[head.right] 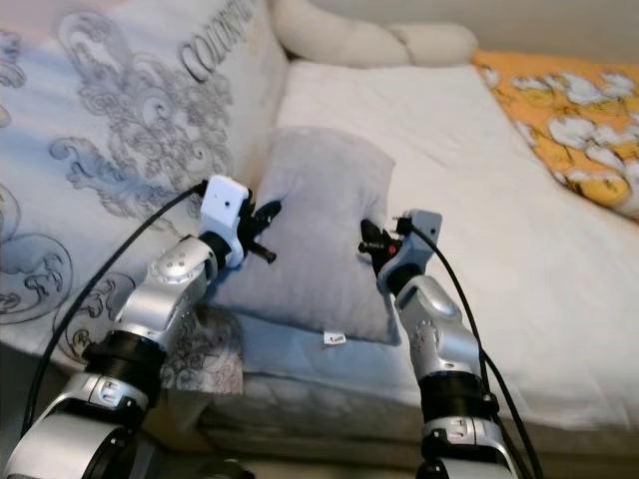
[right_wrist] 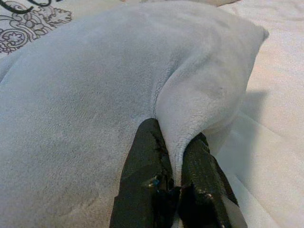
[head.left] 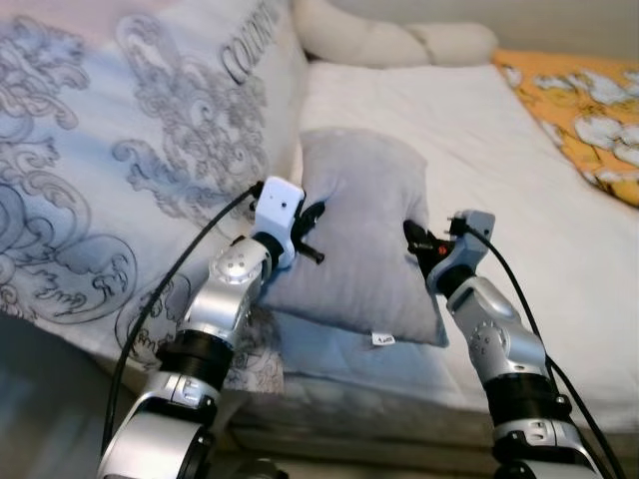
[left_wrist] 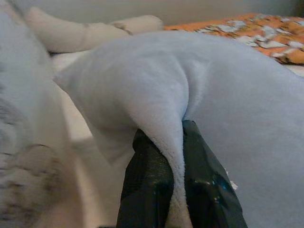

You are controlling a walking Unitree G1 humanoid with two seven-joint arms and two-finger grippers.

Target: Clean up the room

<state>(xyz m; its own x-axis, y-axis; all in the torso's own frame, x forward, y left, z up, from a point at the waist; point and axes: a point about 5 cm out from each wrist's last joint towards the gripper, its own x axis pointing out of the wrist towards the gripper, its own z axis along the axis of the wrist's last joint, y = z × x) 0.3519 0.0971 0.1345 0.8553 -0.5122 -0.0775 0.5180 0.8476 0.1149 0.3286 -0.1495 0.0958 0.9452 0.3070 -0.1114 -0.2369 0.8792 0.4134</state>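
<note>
A grey plush pillow (head.left: 364,235) lies on a bed with a white sheet (head.left: 479,130), held between the robot's two grippers. The left gripper (head.left: 312,222) is clamped on a pinched fold of the pillow's left edge; in the left wrist view its two black fingers (left_wrist: 149,185) squeeze a ridge of soft fabric between them. The right gripper (head.left: 414,239) is likewise clenched on the pillow's right edge, and the right wrist view shows a fold of the velvety cloth caught between its fingers (right_wrist: 142,175).

The pillow is rectangular, matte and short-napped, slightly puffed in the middle. A small white tag (head.left: 381,340) sticks out of its seam nearest the robot, between the two grippers and below them; any print on it is too small to read.

Just to the left of the left gripper lies a large white duvet (head.left: 130,150) with grey scrollwork, printed with dark capital letters beginning "COLO" (head.left: 252,45), the rest cut off. Beyond the grippers rests a cream bolster (head.left: 399,42). Far off the right gripper's side lies an orange blanket with white flowers (head.left: 589,110).
</note>
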